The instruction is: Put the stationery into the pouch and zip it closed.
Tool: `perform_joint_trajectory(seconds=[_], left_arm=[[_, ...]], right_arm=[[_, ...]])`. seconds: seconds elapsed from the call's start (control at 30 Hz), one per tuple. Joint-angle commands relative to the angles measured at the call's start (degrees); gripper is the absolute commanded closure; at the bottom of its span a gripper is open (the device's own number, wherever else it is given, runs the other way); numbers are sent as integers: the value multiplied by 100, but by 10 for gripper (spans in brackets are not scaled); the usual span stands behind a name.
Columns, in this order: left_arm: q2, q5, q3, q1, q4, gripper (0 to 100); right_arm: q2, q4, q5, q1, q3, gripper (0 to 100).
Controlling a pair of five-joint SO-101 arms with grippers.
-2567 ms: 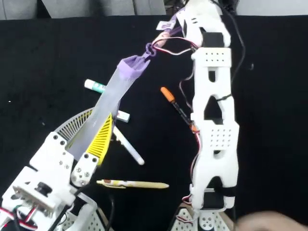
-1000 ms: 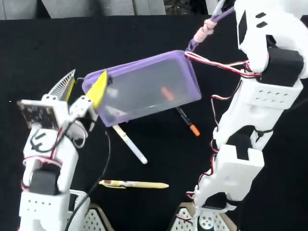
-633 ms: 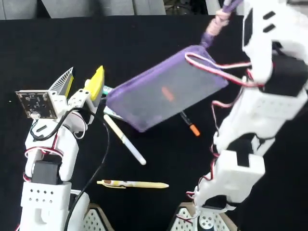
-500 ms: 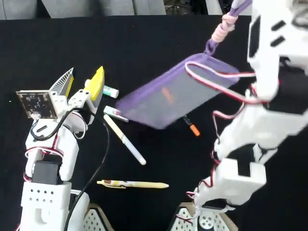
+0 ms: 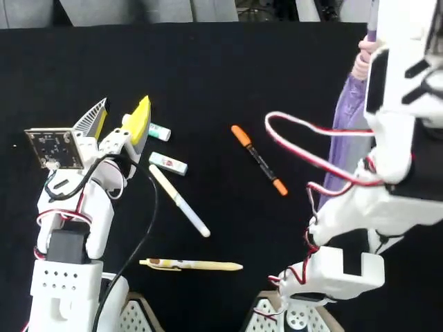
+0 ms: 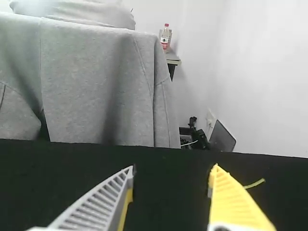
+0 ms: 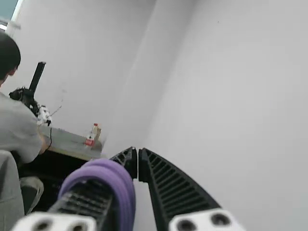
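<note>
Matt black cloth covers the table (image 5: 208, 69). The pouch (image 5: 346, 117) looks like smooth, translucent purple plastic. The left arm (image 5: 69, 235) and right arm (image 5: 394, 200) are white, faintly glossy plastic. The left gripper (image 5: 123, 104) has ribbed plastic fingers. The orange marker (image 5: 259, 160) and yellow pen (image 5: 190, 264) look like smooth plastic.

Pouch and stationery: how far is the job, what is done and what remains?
Done: nothing packed. The orange marker, white pen, yellow pen and two small pieces lie on the table. In hand: the right gripper is shut on the purple strap, so the pouch hangs beside that arm; the left gripper is open and empty. Left: fill the pouch, zip it.
</note>
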Motion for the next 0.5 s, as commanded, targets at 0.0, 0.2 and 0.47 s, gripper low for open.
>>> perform_joint_trajectory(seconds=[0.0, 0.2, 0.47], left_arm=[[26, 62, -40, -163, -149, 750], [316, 62, 119, -400, -712, 755], [2444, 62, -629, -690, -1231, 755]], right_arm=[[-171, -44, -176, -35, 620, 988], [-215, 88, -1758, -229, 716, 988], [-602, 1873, -2251, -229, 259, 988]])
